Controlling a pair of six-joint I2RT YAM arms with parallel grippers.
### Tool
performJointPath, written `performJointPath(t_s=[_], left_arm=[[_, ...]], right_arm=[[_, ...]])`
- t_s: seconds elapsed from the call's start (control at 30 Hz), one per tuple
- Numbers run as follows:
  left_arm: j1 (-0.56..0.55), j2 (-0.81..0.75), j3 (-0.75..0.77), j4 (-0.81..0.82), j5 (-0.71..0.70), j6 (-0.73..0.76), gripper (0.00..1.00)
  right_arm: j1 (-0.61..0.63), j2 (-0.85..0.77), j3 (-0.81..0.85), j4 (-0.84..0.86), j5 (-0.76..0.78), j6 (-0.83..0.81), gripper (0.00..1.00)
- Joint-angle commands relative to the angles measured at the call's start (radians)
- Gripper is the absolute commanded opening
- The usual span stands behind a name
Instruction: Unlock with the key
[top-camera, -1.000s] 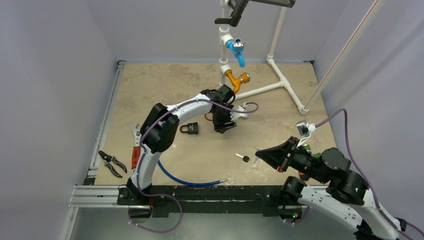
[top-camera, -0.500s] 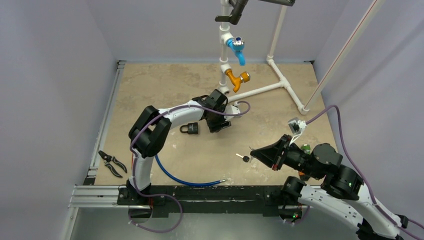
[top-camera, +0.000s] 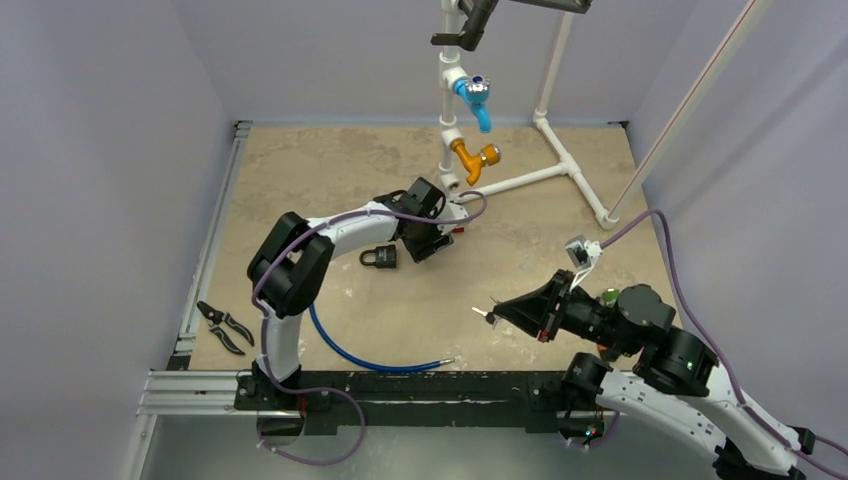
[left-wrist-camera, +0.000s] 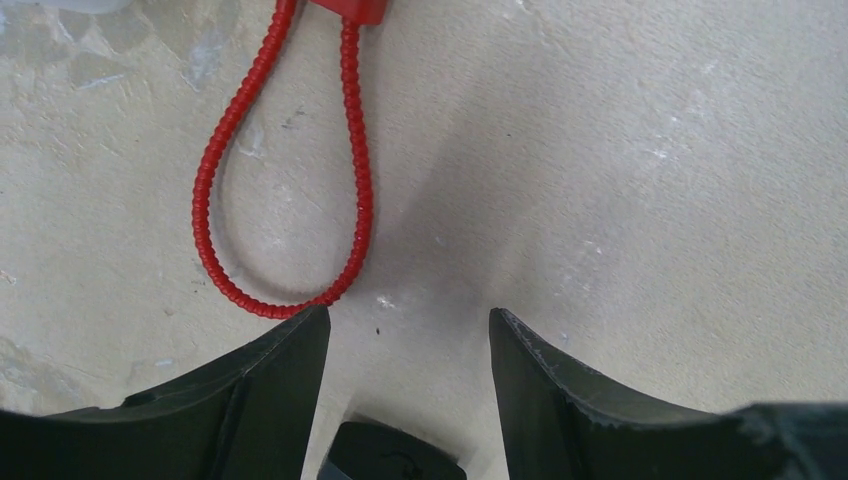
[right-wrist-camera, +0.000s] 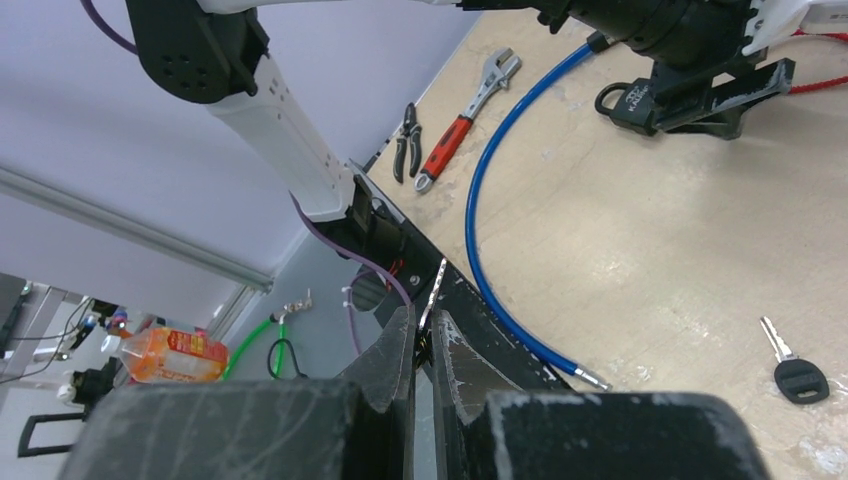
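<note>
Since the earlier frame the right gripper (top-camera: 497, 312) has slid left until its tip appears right beside the head of the key (top-camera: 478, 311) from above. The left gripper (top-camera: 428, 246) has drawn in toward the padlock (top-camera: 380, 257).

In the overhead view the key lies on the table (top-camera: 300, 180) just below the centre of the frame. Its silver blade and black head show, to the left of the right gripper's tip. The padlock is small and black with its shackle to the left. It lies left of centre, just beside the left gripper. A blue hose (top-camera: 350, 358) curves along the lower middle.

In the left wrist view the left gripper's fingers (left-wrist-camera: 270, 385) stand spread wide over bare table. A red cable loop (left-wrist-camera: 215, 180) lies in the upper left, its lower bend just beside the left fingertip.

In the right wrist view the right gripper's fingers are pressed almost together, with only a narrow slit between them. A thin pale sliver stands at their tips, and I cannot tell what it is. The key lies flat at the lower right, well apart from the fingers. Its black head points to the lower right and its silver blade to the upper left. The padlock sits at the upper right, against the left gripper. A red-handled wrench (right-wrist-camera: 465, 120) and pliers (right-wrist-camera: 407, 140) lie at the upper middle.
</note>
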Motion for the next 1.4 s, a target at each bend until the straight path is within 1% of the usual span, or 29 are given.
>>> performJointPath(t_s=[0.0,0.07,0.17,0.3,0.53,0.67,0.73,0.8,0.87,0.93,1.03,1.13,1.2,1.27,1.33,1.37], left_arm=[[0.012,0.032,0.057,0.034,-0.024,-0.050,0.59],[0.011,0.043,0.079,0.004,-0.029,-0.058,0.57],[0.010,0.071,0.125,-0.047,-0.035,-0.075,0.59],[0.005,0.076,0.125,-0.052,-0.009,-0.072,0.59],[-0.051,0.029,0.007,-0.034,0.028,0.050,0.56],[-0.061,0.037,0.001,-0.086,0.104,0.090,0.50],[-0.061,0.035,0.004,-0.098,0.126,0.097,0.48],[-0.061,0.012,-0.010,-0.063,0.128,0.116,0.48],[-0.066,-0.028,-0.032,-0.019,0.121,0.142,0.50],[-0.085,-0.058,-0.038,0.000,0.074,0.175,0.51],[-0.123,-0.101,-0.079,0.061,-0.025,0.279,0.51],[-0.136,-0.150,-0.128,0.134,-0.060,0.421,0.49],[-0.137,-0.174,-0.163,0.202,-0.093,0.509,0.45],[-0.138,-0.194,-0.221,0.326,-0.129,0.606,0.40],[-0.137,-0.191,-0.256,0.430,-0.166,0.675,0.30],[-0.133,-0.185,-0.271,0.489,-0.176,0.703,0.23]], right_arm=[[-0.001,0.019,-0.008,0.067,-0.033,-0.007,0.00],[-0.001,0.029,-0.009,0.070,-0.042,-0.009,0.00],[-0.002,0.035,-0.012,0.078,-0.054,-0.012,0.00],[-0.001,0.045,-0.013,0.090,-0.065,-0.009,0.00],[-0.001,0.075,-0.002,0.107,-0.083,-0.011,0.00],[-0.001,0.071,0.002,0.106,-0.077,-0.002,0.00],[-0.001,0.069,0.006,0.100,-0.068,0.003,0.00],[-0.002,0.067,0.009,0.097,-0.066,0.008,0.00],[-0.002,0.066,0.010,0.097,-0.071,0.012,0.00],[-0.002,0.065,0.011,0.095,-0.070,0.013,0.00],[-0.001,0.057,0.012,0.094,-0.067,0.014,0.00],[-0.001,0.048,0.015,0.081,-0.060,0.011,0.00],[-0.001,0.037,0.014,0.078,-0.055,0.010,0.00],[-0.001,0.026,0.014,0.079,-0.053,0.009,0.00],[-0.002,0.018,0.015,0.075,-0.051,0.009,0.00],[-0.001,0.017,0.019,0.074,-0.053,0.009,0.00]])
